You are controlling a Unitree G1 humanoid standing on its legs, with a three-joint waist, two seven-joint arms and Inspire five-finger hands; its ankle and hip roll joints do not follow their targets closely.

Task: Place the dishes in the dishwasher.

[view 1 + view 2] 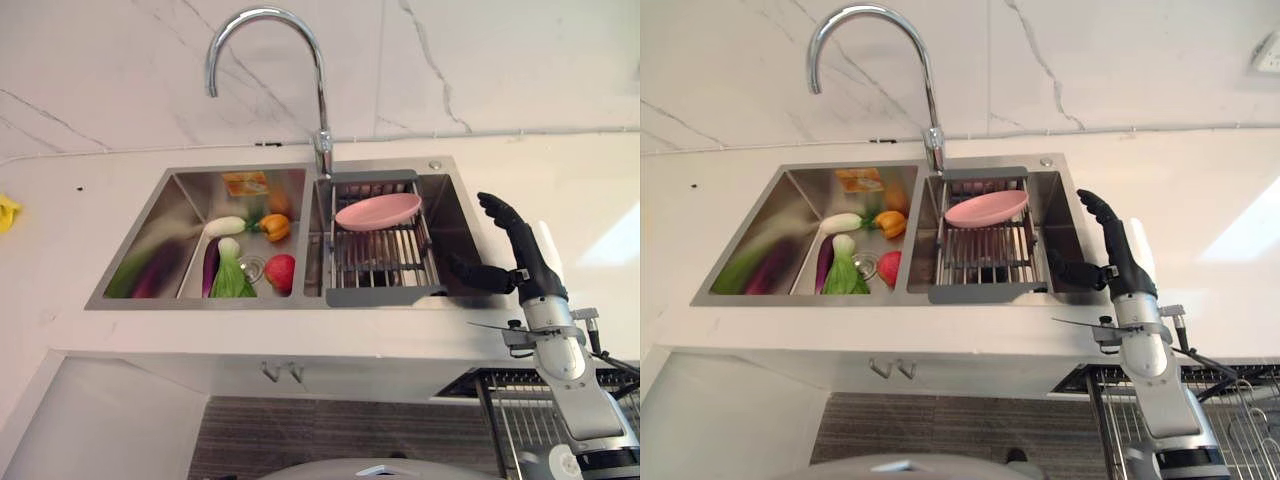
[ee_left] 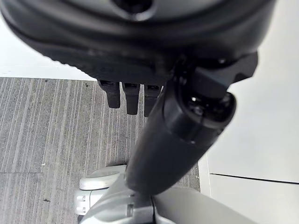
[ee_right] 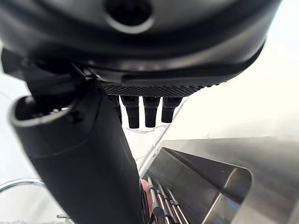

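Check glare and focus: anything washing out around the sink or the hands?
Left eye view: bright window patch on the counter beside the right hand; sink walls mirror the vegetables; pink plate evenly lit. Right wrist view: thumb too close, soft; background blown white. Left wrist view: left hand blurred, floor sharper.

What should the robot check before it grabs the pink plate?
1. Pink plate lies on the drying rack in the sink's right basin: ok.
2. Right hand open, holding nothing: ok.
3. Right hand beside the rack, not touching the plate: ok.
4. Nothing lies on top of the plate: ok.
5. Left hand holds nothing: ok.
6. Dishwasher rack at lower right has room: cannot tell.
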